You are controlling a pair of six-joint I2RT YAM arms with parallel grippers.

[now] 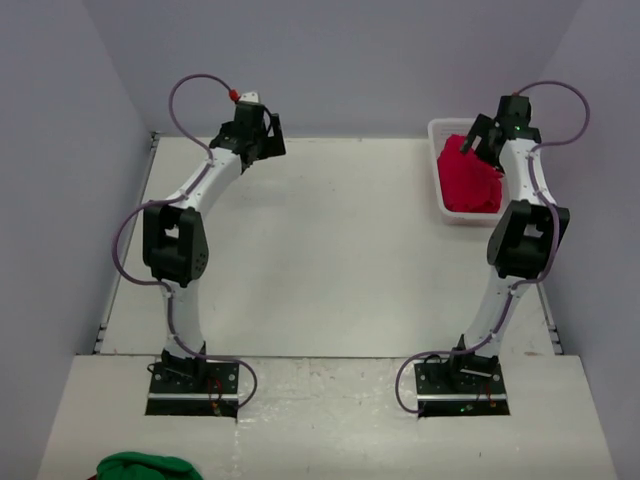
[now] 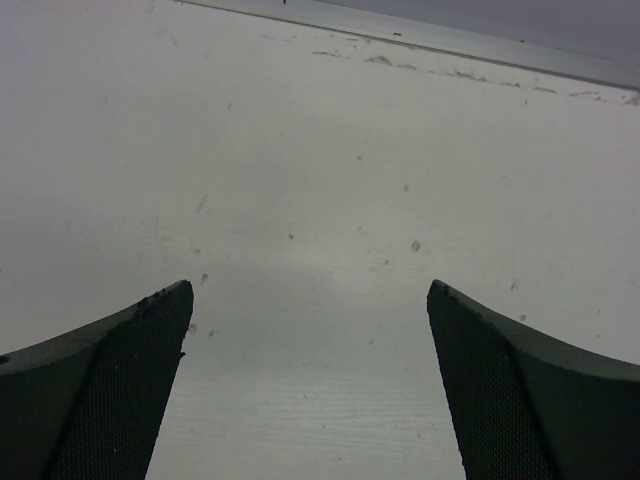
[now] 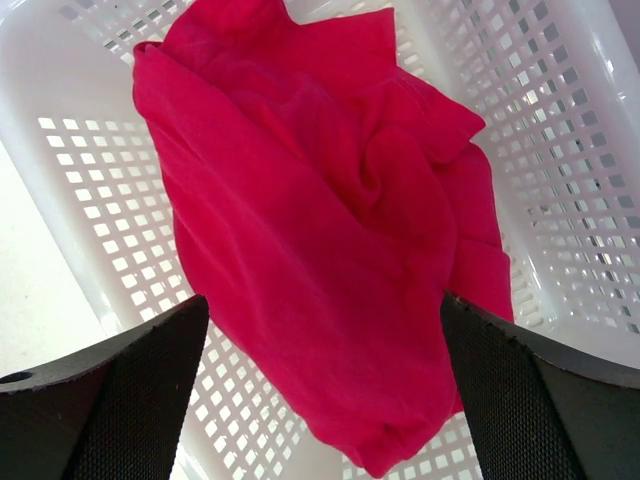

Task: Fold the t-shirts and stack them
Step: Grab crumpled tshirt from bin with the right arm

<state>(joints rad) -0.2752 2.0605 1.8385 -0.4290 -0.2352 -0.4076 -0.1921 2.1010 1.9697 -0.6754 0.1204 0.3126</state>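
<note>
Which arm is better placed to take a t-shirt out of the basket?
Right. The right gripper hangs open directly over the red t-shirts in the white basket; the left gripper is open over the table, far from it.

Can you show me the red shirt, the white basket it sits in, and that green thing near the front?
red t-shirt (image 3: 320,230): right wrist view, middle of the crumpled cloth.
white mesh basket (image 3: 560,150): right wrist view, its right-hand wall.
green thing (image 1: 148,467): top external view, its middle, at the bottom edge.
</note>
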